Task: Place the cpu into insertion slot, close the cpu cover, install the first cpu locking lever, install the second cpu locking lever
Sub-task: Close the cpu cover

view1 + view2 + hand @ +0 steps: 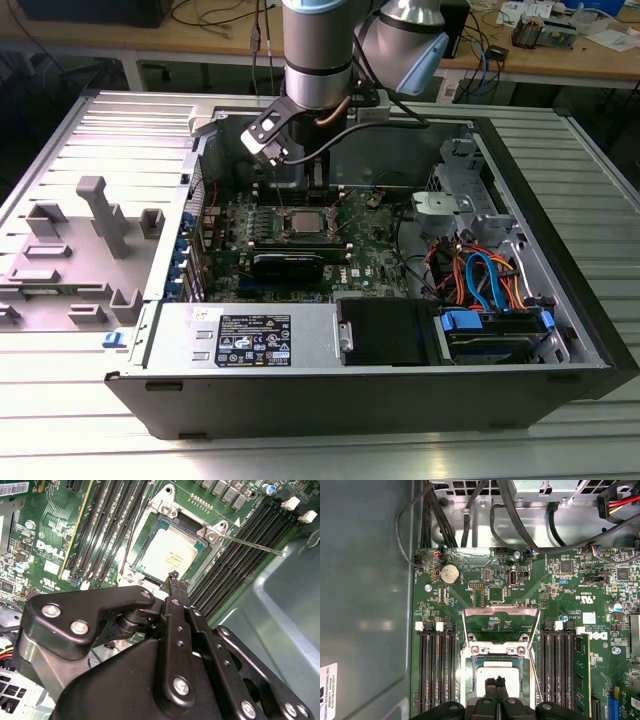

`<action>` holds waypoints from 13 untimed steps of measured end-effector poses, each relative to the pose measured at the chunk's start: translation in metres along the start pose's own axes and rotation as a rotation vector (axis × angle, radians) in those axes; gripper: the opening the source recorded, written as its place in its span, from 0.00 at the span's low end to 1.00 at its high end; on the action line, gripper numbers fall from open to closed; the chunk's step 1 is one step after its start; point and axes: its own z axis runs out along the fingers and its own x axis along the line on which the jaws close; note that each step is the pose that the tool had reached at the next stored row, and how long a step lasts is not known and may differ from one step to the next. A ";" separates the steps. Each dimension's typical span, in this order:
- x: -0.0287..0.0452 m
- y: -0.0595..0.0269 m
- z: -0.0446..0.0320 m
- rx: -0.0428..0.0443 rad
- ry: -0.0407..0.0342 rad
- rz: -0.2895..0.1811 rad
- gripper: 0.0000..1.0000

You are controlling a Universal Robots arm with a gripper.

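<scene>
Gripper: the gripper (pixel 496 681) has its black fingers drawn together, tips meeting with nothing between them; they hang over the cpu, and I cannot tell if they touch it.
Arm: in the exterior view the arm (pixel 316 60) enters the open computer case (pixel 560 190) from 12 o'clock.
Cpu: the cpu (pixel 172 555) lies flat in the insertion slot (pixel 497 658), silvery top up.
Cpu cover: the cpu cover (pixel 500 611) stands raised on its hinge, with green board showing through its cut-out.
Locking lever: in the second wrist view a thin locking lever (pixel 250 545) juts from one slot corner across the memory slots (pixel 235 565), unlatched.
Motherboard: the green motherboard (pixel 485 560) surrounds the slot; a coin cell (pixel 450 573) sits near its far edge.
Surroundings, exterior view, clock read from the slot: silver power supply (pixel 250 335) at 7 o'clock; black shroud (pixel 385 330) at 5 o'clock; blue and orange cables (pixel 480 280) between 3 and 4 o'clock; grey fixture (pixel 100 215) at 9 o'clock, outside the case.
</scene>
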 end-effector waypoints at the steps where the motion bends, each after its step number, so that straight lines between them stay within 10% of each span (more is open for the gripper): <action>1: 0.0000 0.0000 -0.0003 0.0000 0.0001 0.000 0.11; 13: 0.0003 -0.0007 -0.0003 -0.0011 0.0003 0.000 0.11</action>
